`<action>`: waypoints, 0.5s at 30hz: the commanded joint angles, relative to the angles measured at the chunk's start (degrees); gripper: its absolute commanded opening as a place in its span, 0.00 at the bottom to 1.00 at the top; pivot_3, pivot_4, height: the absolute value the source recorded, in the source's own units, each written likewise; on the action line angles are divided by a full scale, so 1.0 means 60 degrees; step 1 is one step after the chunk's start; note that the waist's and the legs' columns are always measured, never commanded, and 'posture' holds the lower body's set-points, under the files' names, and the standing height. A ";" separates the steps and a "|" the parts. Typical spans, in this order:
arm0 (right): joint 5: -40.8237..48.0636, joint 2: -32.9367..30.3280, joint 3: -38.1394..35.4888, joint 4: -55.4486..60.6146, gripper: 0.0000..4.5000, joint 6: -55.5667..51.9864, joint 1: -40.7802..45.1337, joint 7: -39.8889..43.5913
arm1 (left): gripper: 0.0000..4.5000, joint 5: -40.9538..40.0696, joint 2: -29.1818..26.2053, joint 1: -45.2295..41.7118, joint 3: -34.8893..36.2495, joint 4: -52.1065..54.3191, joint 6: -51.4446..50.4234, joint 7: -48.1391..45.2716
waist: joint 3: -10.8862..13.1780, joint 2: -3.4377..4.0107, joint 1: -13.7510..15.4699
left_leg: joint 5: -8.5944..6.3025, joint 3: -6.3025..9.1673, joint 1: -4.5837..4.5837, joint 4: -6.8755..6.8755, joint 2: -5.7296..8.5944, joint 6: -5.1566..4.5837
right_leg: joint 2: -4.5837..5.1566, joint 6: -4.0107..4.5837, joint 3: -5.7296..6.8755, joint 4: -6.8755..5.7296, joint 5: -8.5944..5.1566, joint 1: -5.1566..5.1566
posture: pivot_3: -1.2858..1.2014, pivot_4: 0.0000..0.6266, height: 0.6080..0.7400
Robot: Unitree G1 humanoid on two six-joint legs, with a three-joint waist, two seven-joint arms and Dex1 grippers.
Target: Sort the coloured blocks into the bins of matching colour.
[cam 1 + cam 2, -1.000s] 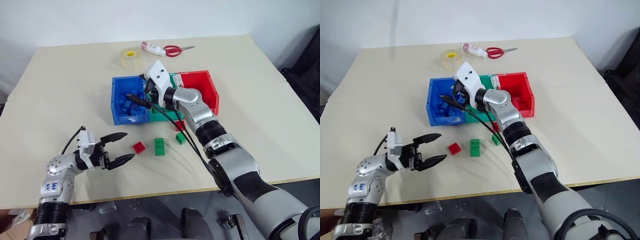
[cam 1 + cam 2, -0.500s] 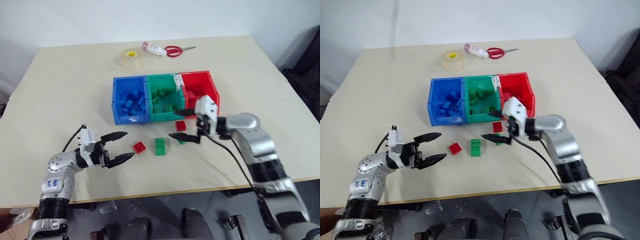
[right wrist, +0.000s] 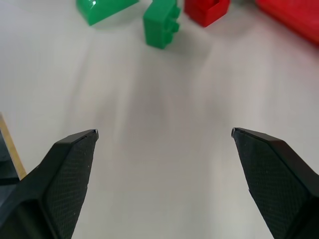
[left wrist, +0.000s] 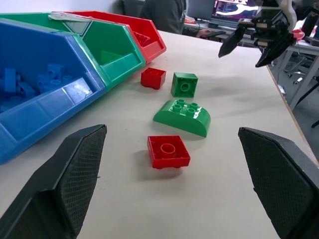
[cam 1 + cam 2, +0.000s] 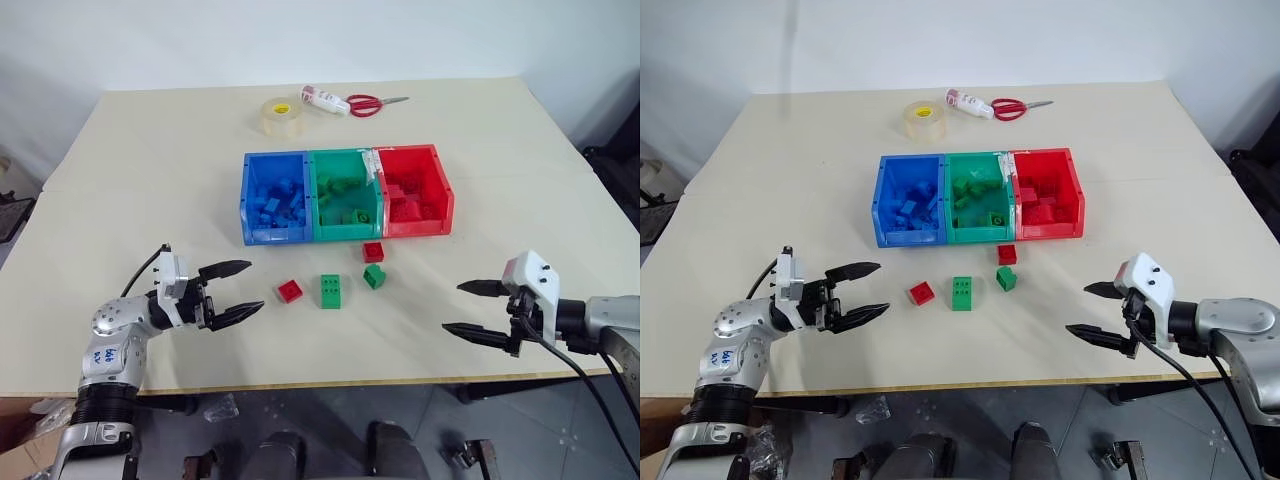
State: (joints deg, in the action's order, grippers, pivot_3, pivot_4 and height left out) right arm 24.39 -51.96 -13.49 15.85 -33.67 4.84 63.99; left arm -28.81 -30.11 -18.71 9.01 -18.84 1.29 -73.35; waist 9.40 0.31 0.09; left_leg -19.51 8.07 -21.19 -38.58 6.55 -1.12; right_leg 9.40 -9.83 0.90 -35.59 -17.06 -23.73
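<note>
**Four blocks loose on the table, both grippers spread and empty**

Three joined bins sit mid-table in a row: blue bin (image 5: 274, 200) on the robot's left, green bin (image 5: 346, 195) in the middle, red bin (image 5: 413, 190) on the right. Each already holds a heap of blocks of its own colour.

Four blocks lie on the bare table (image 5: 150, 170) in front of the bins, on the near side:
- a red block (image 5: 373, 251) just in front of the seam between green and red bins, close to the wall but apart from it;
- a small green block (image 5: 374, 276) just nearer than that one, tilted, not touching it;
- a larger green block (image 5: 330, 291) with a curved top and four studs, to the left of the small one;
- a second red block (image 5: 289, 290), upside down, left again and nearest the left arm.

Left gripper (image 5: 240, 290): fingers spread wide, nothing between them, held level just above the table and pointed at the second red block, near it but apart.

Right gripper (image 5: 472, 308): fingers likewise spread, empty, low over the right near part of the table, well apart from the blocks and aimed toward them.

At the far edge: a roll of clear tape (image 5: 282, 117), a small white bottle (image 5: 327, 100), red-handled scissors (image 5: 374, 102). All well apart from the bins.
</note>
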 commanded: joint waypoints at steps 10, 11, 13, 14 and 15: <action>-0.0867 0.2196 0.2457 -0.1551 1.00 0.0508 0.2629 -0.1511 | 1.00 -0.0136 -0.0051 0.0145 0.0037 0.0473 0.0004 -0.0165 | 0.0001 -0.0002 -0.0036 | -0.0005 0.0001 -0.0001 -0.0012 0.0000 0.0000 | -0.0001 -0.0001 -0.0001 -0.0004 0.0001 -0.0002 | 0.52 0.24 1.00; -0.1013 0.2389 0.2661 -0.1860 1.00 0.0602 0.2872 -0.1585 | 1.00 -0.0141 -0.0052 0.0211 0.0037 0.0537 0.0001 -0.0160 | 0.0001 -0.0002 -0.0044 | -0.0005 0.0001 -0.0001 -0.0011 0.0000 0.0000 | -0.0001 -0.0001 -0.0002 -0.0005 0.0000 -0.0002 | 0.52 0.24 1.00; -0.1247 0.2817 0.3009 -0.2490 1.00 0.0764 0.3378 -0.1741 | 1.00 -0.0161 -0.0061 0.0326 0.0057 0.0664 -0.0028 -0.0122 | 0.0001 -0.0002 -0.0056 | -0.0005 0.0003 -0.0001 -0.0011 -0.0001 0.0000 | -0.0002 -0.0001 0.0000 -0.0007 0.0000 -0.0003 | 0.52 0.24 1.00; -0.1305 0.2996 0.3139 -0.2744 1.00 0.0815 0.3579 -0.1750 | 1.00 -0.0176 -0.0062 0.0390 0.0075 0.0752 -0.0045 -0.0079 | 0.0001 -0.0002 -0.0055 | -0.0005 0.0003 -0.0001 -0.0010 0.0000 0.0000 | -0.0002 -0.0001 0.0000 -0.0009 0.0000 -0.0005 | 0.52 0.24 1.00; -0.1386 0.3147 0.3229 -0.2980 0.96 0.0880 0.3750 -0.1786 | 1.00 -0.0186 -0.0062 0.0459 0.0091 0.0851 -0.0066 -0.0037 | 0.0001 -0.0002 -0.0038 | -0.0005 0.0004 -0.0002 -0.0012 -0.0001 0.0000 | -0.0003 -0.0001 0.0001 -0.0009 0.0000 -0.0005 | 0.52 0.24 1.00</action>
State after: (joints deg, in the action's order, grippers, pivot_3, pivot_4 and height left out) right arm 16.64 -33.52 5.63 -1.25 -29.93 26.10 53.70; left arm -28.91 -30.03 -16.58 8.57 -16.04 0.94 -73.82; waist 9.40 0.30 -0.14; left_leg -19.55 8.11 -21.21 -38.65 6.55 -1.12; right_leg 9.39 -9.84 0.90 -35.65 -17.06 -23.76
